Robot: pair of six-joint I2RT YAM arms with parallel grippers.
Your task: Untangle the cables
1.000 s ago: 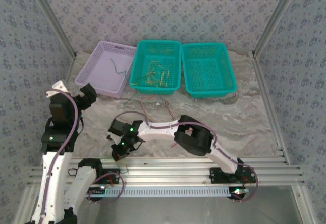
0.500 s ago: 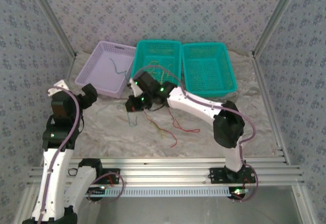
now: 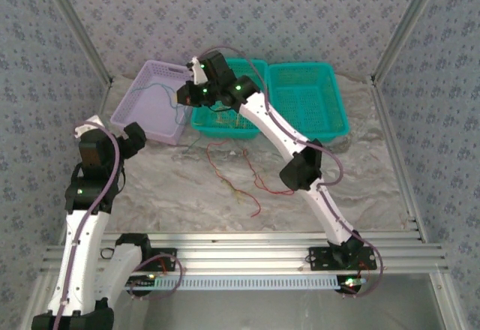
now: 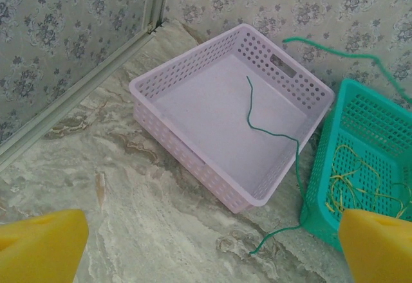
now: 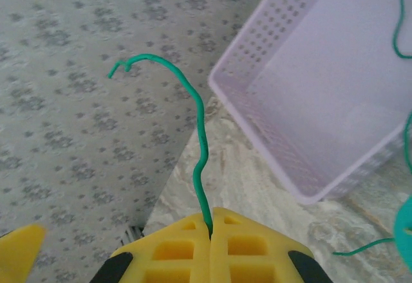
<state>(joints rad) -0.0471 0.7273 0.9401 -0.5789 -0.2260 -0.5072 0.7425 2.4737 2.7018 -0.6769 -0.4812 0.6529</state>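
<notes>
Sorting step: right fingers (image 5: 174, 251) pinch green cable (image 5: 199, 141) above lilac basket (image 4: 193, 161), table's far-left corner. Left fingers (image 4: 38, 247) spread, empty. Next: lower, release into basket. Red cables (image 3: 212, 159) mid-table.

Matt plastic lilac basket (image 4: 185, 156), seemingly marble tabletop (image 4: 129, 196)

Green cable (image 5: 199, 135) pinched in right end effector (image 5: 210, 222), yellow cables (image 4: 351, 183) in teal basket (image 4: 320, 173), red cables (image 3: 256, 204) on table (image 3: 165, 187)

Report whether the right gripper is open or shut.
The right gripper is shut: its yellow fingers meet, pinching a green cable that rises from the seam between them.
</notes>
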